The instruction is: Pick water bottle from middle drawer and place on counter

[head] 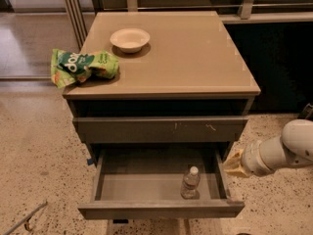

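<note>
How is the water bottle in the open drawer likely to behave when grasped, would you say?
The water bottle stands upright, slim and tall, so a nudge may tip it. Its clear plastic probably flexes and feels light. The pincer sits right of the drawer, outside it.

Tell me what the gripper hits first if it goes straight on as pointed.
The gripper, right of the open middle drawer, would probably meet its right wall first; depth is unclear.
</note>
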Motion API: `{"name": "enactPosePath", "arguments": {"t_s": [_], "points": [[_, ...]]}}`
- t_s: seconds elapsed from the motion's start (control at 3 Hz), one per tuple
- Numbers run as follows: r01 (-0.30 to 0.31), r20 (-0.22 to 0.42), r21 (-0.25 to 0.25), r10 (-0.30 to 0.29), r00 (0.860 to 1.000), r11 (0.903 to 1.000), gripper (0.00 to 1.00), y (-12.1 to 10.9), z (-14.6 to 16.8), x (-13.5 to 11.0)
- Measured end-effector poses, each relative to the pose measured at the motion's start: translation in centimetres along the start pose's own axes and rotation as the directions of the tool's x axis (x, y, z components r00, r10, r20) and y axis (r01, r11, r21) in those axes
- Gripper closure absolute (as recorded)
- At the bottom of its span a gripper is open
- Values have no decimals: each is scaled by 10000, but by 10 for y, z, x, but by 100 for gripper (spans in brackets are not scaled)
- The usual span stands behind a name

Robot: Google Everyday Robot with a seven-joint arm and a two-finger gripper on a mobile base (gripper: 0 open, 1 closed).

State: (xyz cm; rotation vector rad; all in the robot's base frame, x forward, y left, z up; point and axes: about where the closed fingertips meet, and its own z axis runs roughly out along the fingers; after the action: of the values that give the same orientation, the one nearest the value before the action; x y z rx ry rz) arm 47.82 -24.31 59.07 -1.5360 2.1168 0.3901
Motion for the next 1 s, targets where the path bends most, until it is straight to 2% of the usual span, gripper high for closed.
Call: {"name": "enactPosePath", "arguments": {"t_s": [0.67, 1.0], "points": [[-560, 719, -594, 602, 9956, 9967, 53, 7, 44, 15], [-766, 1411, -769, 869, 9862, 9941, 29, 10, 74, 21]]}}
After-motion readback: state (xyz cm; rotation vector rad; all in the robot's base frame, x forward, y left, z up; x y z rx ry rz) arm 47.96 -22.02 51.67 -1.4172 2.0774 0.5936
